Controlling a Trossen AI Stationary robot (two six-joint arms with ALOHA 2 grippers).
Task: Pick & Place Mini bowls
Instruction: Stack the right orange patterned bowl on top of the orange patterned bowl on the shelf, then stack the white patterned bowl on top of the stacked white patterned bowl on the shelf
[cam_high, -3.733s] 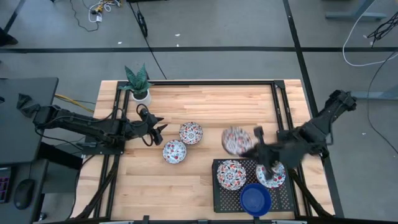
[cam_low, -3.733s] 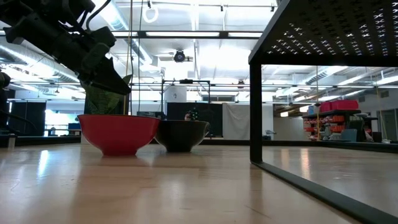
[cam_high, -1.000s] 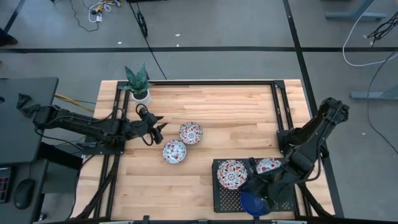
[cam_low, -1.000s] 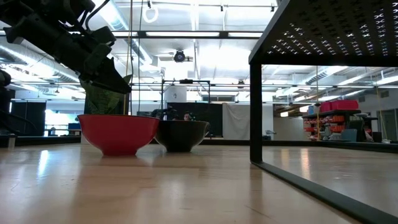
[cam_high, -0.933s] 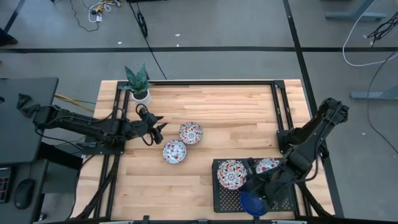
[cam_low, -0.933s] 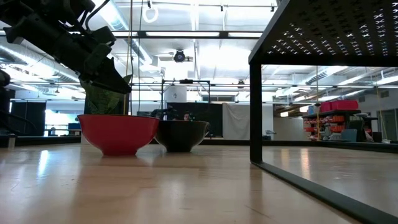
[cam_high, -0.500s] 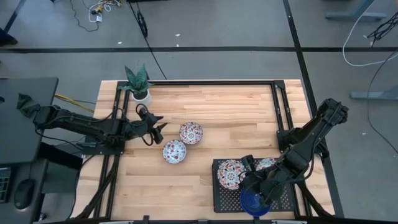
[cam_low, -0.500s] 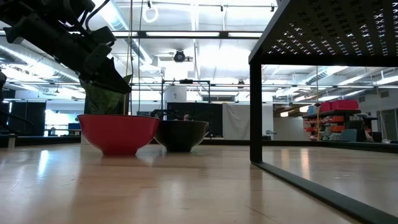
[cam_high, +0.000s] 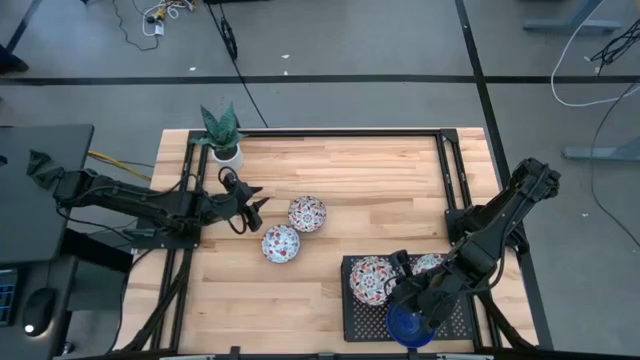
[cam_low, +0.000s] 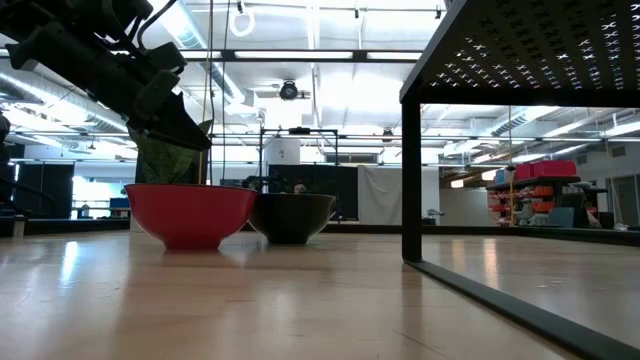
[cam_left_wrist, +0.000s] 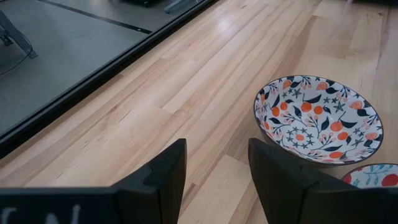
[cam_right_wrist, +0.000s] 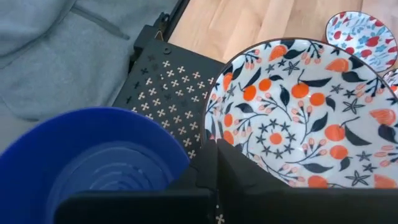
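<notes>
In the high view the wooden worktop (cam_high: 350, 190) fills the middle of the frame, with a black perforated tray (cam_high: 362, 312) at its lower right. On the tray sit a patterned bowl (cam_high: 368, 279) at its upper left, a blue bowl (cam_high: 408, 325) at its lower middle, and a second patterned bowl (cam_high: 430, 263) partly hidden under the right arm.

The right gripper (cam_high: 403, 278) is down over the tray, between the first patterned bowl and the blue one. In the right wrist view its jaws look close together just beside that patterned bowl's (cam_right_wrist: 305, 118) rim, with the blue bowl (cam_right_wrist: 93, 155) alongside; I cannot tell whether they pinch anything.

Two more patterned bowls lie on the bare wood left of centre, one (cam_high: 307, 213) above and right of the other (cam_high: 280, 243). The left gripper (cam_high: 252, 210) waits just left of them, jaws apart and empty. A potted plant (cam_high: 222, 132) stands at the worktop's upper left corner.
</notes>
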